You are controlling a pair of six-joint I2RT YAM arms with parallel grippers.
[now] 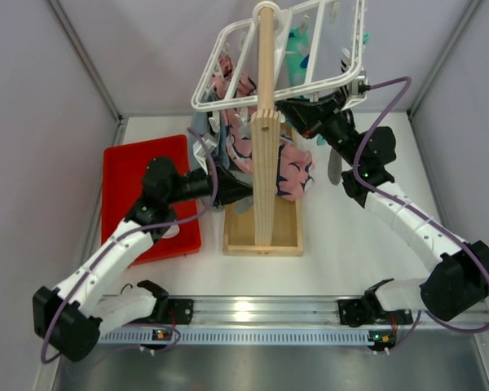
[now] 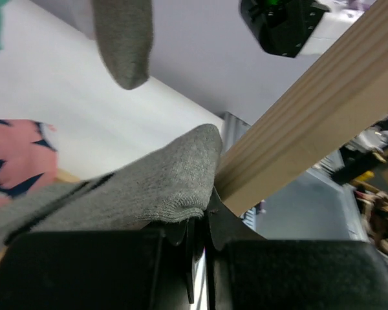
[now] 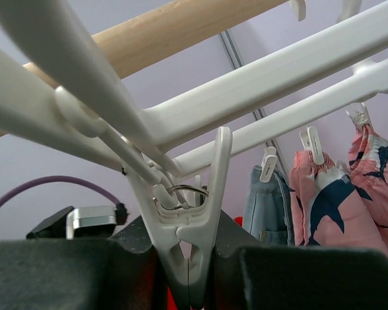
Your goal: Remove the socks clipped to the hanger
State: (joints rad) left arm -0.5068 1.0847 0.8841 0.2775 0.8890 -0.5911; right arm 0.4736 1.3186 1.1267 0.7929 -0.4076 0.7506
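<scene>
The white grid hanger (image 1: 228,96) hangs off the wooden post at the back, with a teal cloth (image 1: 297,55) clipped under it. My left gripper (image 2: 204,216) is low beside the post and shut on the toe of a grey sock (image 2: 149,187), which stretches away to the left. Another grey sock (image 2: 123,39) dangles above it. From the top, the left gripper (image 1: 232,191) is tucked under hanging cloth. My right gripper (image 3: 189,255) is up under the hanger's bars (image 3: 265,77), shut on a white clip (image 3: 194,219). The right gripper (image 1: 300,110) sits below the frame's front edge.
The tall wooden post (image 1: 266,122) stands in a wooden box base (image 1: 261,232), touching the left fingers. A pink printed cloth (image 1: 292,173) and a blue-grey cloth (image 3: 265,206) hang from clips. A red tray (image 1: 138,175) lies at the left.
</scene>
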